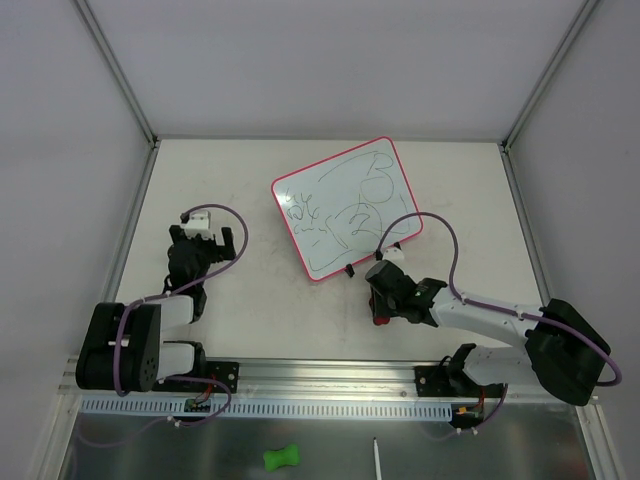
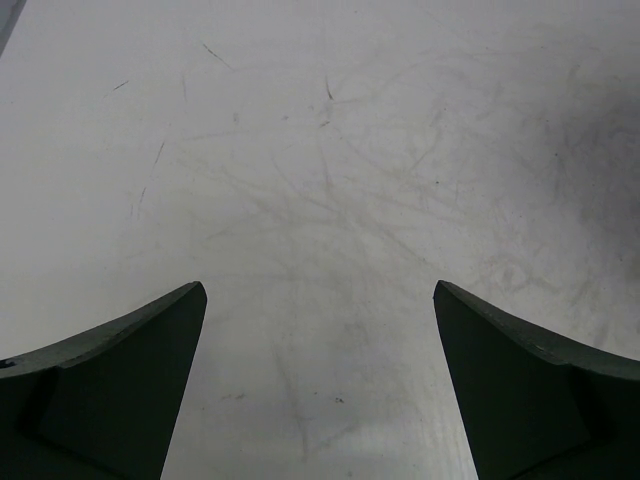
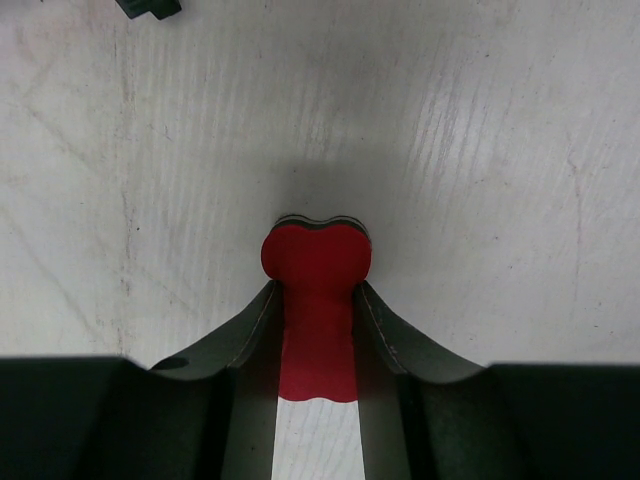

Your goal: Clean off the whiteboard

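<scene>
The whiteboard (image 1: pixel 345 205) lies tilted at the middle back of the table, pink-red framed, covered with dark scribbles, with two black clips on its near edge. My right gripper (image 1: pixel 381 300) sits just in front of that near edge and is shut on a red eraser (image 1: pixel 380 320). In the right wrist view the fingers (image 3: pixel 255 325) clamp the red eraser (image 3: pixel 316 265) low over the bare table, with a black clip (image 3: pixel 148 6) at the top edge. My left gripper (image 1: pixel 205 245) is open and empty over the table at the left, as the left wrist view (image 2: pixel 320 290) shows.
White enclosure walls with metal posts stand close on the left, right and back. An aluminium rail (image 1: pixel 330 375) runs along the near edge. A green dumbbell-shaped thing (image 1: pixel 282 458) and a thin white stick (image 1: pixel 377 460) lie below the rail.
</scene>
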Tool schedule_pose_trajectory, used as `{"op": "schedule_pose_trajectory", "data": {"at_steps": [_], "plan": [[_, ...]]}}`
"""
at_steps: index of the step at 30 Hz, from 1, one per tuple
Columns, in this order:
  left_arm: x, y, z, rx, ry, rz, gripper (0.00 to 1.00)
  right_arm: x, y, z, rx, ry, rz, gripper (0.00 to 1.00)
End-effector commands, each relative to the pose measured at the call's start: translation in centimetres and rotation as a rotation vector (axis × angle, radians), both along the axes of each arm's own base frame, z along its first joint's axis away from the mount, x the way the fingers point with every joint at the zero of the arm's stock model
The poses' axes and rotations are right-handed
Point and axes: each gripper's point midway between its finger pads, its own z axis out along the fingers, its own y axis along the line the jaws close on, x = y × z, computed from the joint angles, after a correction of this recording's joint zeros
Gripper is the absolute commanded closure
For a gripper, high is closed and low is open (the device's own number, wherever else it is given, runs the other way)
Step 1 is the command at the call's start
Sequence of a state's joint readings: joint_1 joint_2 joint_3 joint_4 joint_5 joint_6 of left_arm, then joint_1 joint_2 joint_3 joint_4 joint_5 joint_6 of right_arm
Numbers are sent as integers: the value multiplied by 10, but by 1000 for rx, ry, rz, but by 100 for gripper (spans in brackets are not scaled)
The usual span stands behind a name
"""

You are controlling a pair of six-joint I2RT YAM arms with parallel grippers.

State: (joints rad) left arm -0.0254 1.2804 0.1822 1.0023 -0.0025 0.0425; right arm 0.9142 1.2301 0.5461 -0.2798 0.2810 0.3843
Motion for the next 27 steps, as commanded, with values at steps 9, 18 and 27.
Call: {"op": "schedule_pose_trajectory", "data": {"at_steps": [9, 18, 27], "plan": [[-8, 2, 67, -118, -129, 56, 1, 22, 22, 37, 47, -97, 50, 100], [-8, -17, 98, -340, -160, 20, 1, 39, 30, 74, 91, -205, 50, 100], [5, -52, 78, -567, 95, -48, 1, 64, 37, 140, 109, -389, 101, 100]]}}
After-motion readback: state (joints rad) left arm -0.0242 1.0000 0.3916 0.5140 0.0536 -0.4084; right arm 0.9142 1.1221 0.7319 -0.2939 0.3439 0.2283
